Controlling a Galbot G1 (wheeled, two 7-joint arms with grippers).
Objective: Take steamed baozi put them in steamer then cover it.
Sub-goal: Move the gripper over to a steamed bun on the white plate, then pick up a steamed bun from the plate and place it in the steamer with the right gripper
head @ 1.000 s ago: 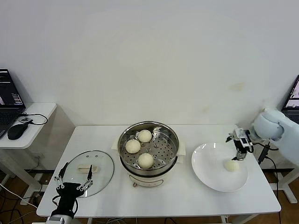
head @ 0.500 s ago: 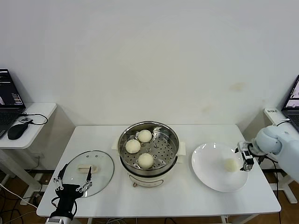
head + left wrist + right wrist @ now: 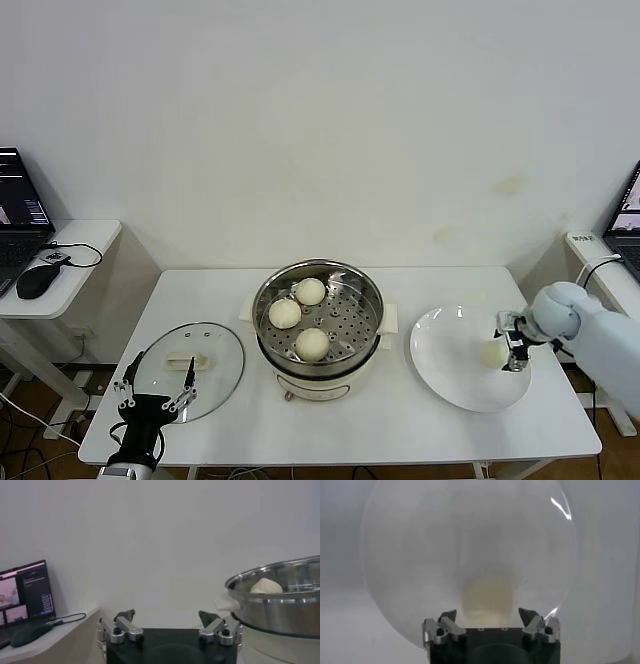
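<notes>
Your right gripper (image 3: 507,352) sits at the last bun (image 3: 492,352) on the plate (image 3: 450,375), right of the steamer (image 3: 318,318); its fingers (image 3: 448,617) stand apart around the bun, contact hard to make out. Three buns (image 3: 312,343) lie in the steamer. The cover (image 3: 190,370) lies on the desk (image 3: 400,420) left of the steamer. Your left gripper (image 3: 158,392) waits there, fingers apart, arm cut off.

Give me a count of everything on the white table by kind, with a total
Baozi: 4, three in the steamer, one on the plate
Steamer: 1
Glass lid: 1
White plate: 1
Total: 7
</notes>
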